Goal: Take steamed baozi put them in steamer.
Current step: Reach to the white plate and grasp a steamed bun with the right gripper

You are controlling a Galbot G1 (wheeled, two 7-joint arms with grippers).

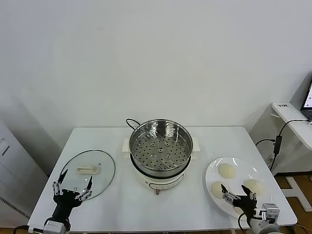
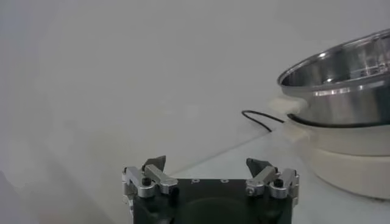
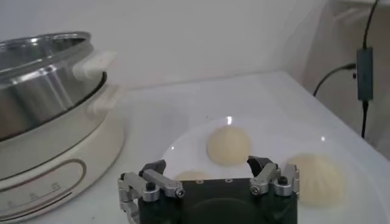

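The steamer [image 1: 161,148], a shiny perforated steel basket on a white cooker base, stands mid-table with nothing in it. Four cream-white steamed baozi [image 1: 226,170] [image 1: 217,189] [image 1: 252,185] lie on a white plate [image 1: 210,171] at the right. My right gripper [image 1: 239,192] hangs open over the plate's near edge, holding nothing. In the right wrist view the baozi [image 3: 228,145] [image 3: 317,176] [image 3: 194,176] lie just beyond that gripper [image 3: 210,165], with the steamer [image 3: 42,79] at the left edge. My left gripper [image 1: 77,177] stands open at the front left, also seen in its own view [image 2: 207,163].
A round glass lid [image 1: 97,163] with a white handle lies flat at the left, partly under the left gripper. The cooker's black cord [image 1: 130,122] loops behind the steamer. A white stand with cables [image 1: 287,122] is off the table's right side.
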